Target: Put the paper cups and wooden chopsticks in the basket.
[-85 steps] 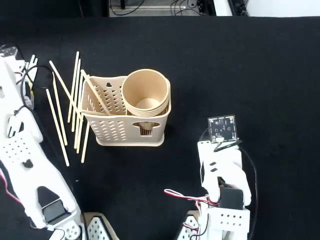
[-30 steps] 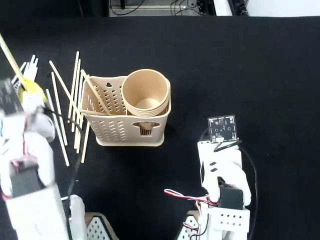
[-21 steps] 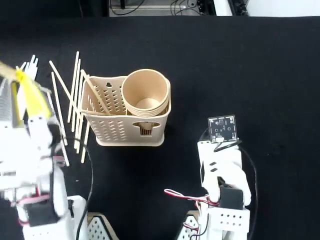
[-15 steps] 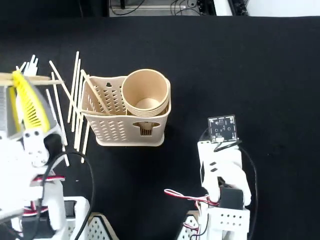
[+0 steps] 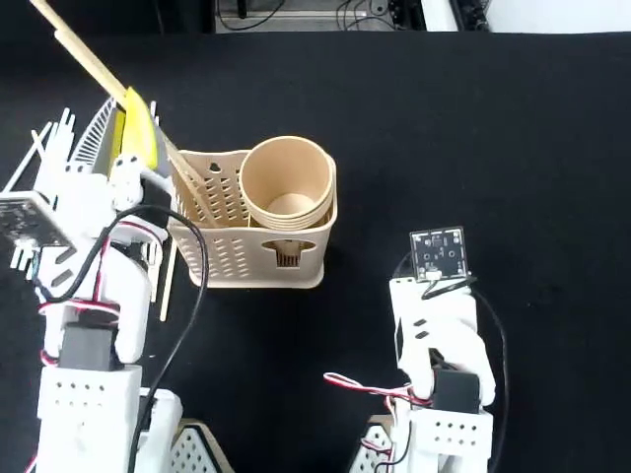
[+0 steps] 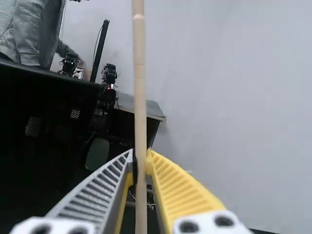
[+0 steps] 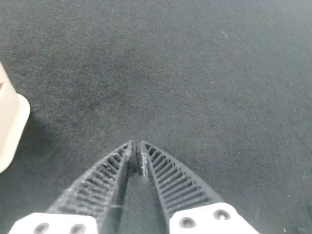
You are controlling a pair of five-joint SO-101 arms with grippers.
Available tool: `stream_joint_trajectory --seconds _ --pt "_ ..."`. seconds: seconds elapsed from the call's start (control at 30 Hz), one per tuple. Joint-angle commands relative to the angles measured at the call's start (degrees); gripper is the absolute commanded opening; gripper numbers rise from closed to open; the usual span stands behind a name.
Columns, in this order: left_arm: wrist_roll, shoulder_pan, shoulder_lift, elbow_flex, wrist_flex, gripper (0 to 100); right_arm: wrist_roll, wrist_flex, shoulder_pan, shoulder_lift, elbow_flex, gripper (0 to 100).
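Slanting diagonally, two chopsticks in left hand [image 5: 125, 104]

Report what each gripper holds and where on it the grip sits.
The left gripper is shut on two wooden chopsticks, pinched along their shafts, with a long stretch jutting beyond the grip. The right gripper is shut and holds nothing.

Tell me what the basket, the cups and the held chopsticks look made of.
Basket: probably moulded plastic, matt beige, walls pierced with rows of slots. Cups: paper, tan and matt, thin nested rims. Chopsticks in the left gripper: bare pale wood, seemingly unvarnished, no shine.
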Motion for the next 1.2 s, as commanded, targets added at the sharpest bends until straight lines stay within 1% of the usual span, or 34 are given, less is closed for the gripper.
stream_joint_trajectory --seconds 0.0,0.1,0.33,0.5,0.67,0.7,0.8,0.87,1.07,1.17 --pt "0.7 0.7 0.3 1.0 0.3 3 0.1 -0.6 0.9 -0.2 0.0 2.6" --pt "0.7 0.7 0.3 3.6 0.3 3 0.1 -0.6 0.9 -0.2 0.0 2.6" --pt "0.7 0.7 0.3 4.9 1.5 3 0.1 -0.6 0.9 -0.2 0.0 2.6" --pt "0.4 4.7 0.3 6.9 4.0 3 0.1 -0.6 0.9 -0.2 0.0 2.6" --pt "0.3 4.9 0.3 6.5 5.1 3 0.1 -0.6 0.9 -0.2 0.0 2.6" --pt "0.3 4.8 0.3 6.5 5.1 4 0.1 -0.6 0.9 -0.2 0.0 2.6" --pt "0.4 4.8 0.2 6.6 6.2 11 0.1 -0.6 0.9 -0.2 0.0 2.6" --pt "0.4 4.8 0.0 4.7 10.7 14 0.1 -0.6 0.9 -0.2 0.0 2.6" --pt "0.3 4.7 -4.8 -6.3 28.5 14 0.1 -0.6 0.9 -0.2 0.0 2.6" --pt "-4.1 4.7 -7.5 -11.7 35.3 14 0.1 -0.6 0.9 -0.2 0.0 2.6"
